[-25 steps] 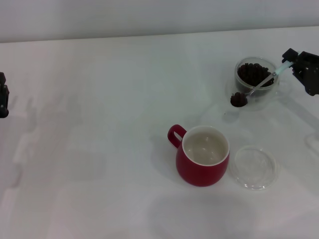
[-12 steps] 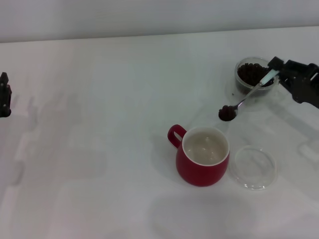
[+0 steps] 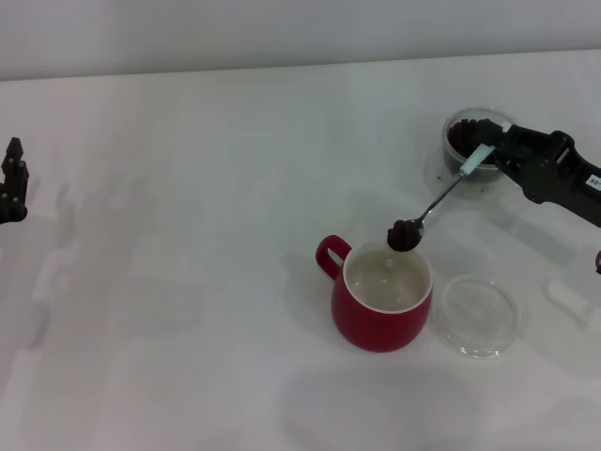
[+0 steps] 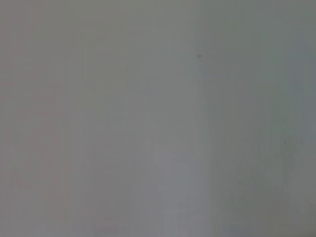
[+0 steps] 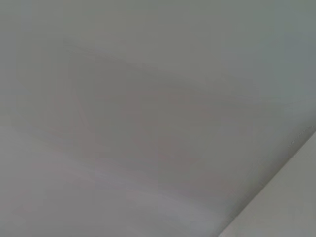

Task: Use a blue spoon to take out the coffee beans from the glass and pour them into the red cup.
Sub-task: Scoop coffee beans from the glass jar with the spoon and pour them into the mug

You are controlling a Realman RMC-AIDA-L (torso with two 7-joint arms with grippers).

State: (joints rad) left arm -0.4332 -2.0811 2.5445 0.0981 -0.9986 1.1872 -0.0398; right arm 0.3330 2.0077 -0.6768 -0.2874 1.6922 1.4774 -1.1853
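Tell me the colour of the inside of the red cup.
Cream-white inside the red cup, clearest in the head view.

Bare white table point(image 3: 188, 188), plain wall: lab-style test setup.

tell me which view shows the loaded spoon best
The head view: the blue spoon, held by the right gripper, carries coffee beans at the red cup rim. Both wrist views show none of it.
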